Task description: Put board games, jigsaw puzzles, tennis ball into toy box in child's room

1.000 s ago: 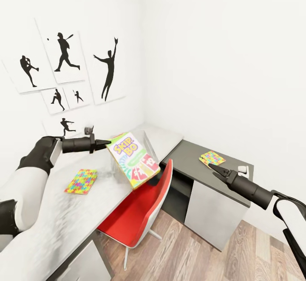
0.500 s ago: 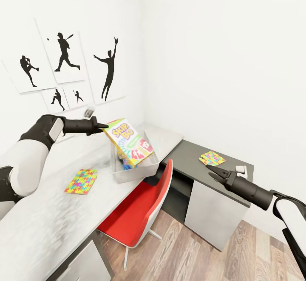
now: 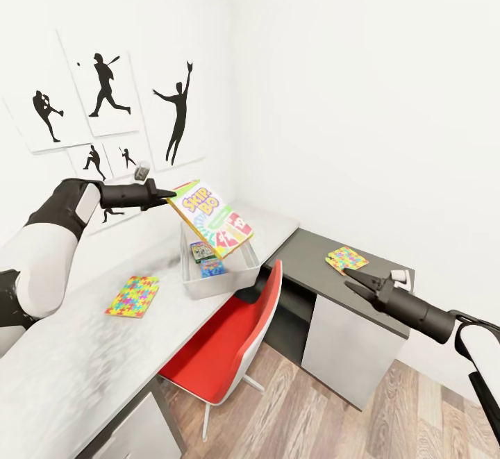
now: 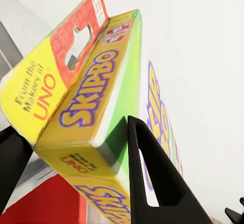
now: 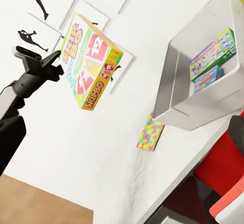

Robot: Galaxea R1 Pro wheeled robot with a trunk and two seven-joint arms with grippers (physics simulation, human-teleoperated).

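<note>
My left gripper [image 3: 165, 196] is shut on the green-yellow Skip-Bo board game [image 3: 210, 218] and holds it tilted in the air above the toy box [image 3: 239, 271]. In the left wrist view its black fingers [image 4: 152, 178] clamp the Skip-Bo box [image 4: 91, 97] by its edge. Inside the bin lie a pale-green game [image 3: 201, 250] and a small blue game [image 3: 212, 268]. One jigsaw puzzle [image 3: 132, 296] lies on the pale table [image 3: 69, 369]; another jigsaw [image 3: 346, 259] lies on the lower dark desk. My right gripper [image 3: 351, 278] hovers open beside that desk, holding nothing. The tennis ball and the bed are out of view.
A red chair [image 3: 229, 341] stands tucked under the table below the toy box. The dark desk [image 3: 312, 254] with a white cabinet fills the corner and carries a small white object [image 3: 396, 277]. Athlete silhouettes hang on the left wall. Wood floor lies in the foreground.
My left arm has raised the Skip-Bo box and carried it farther back, uncovering the toy box and the two games in it. The right gripper drifted slightly down and right.
</note>
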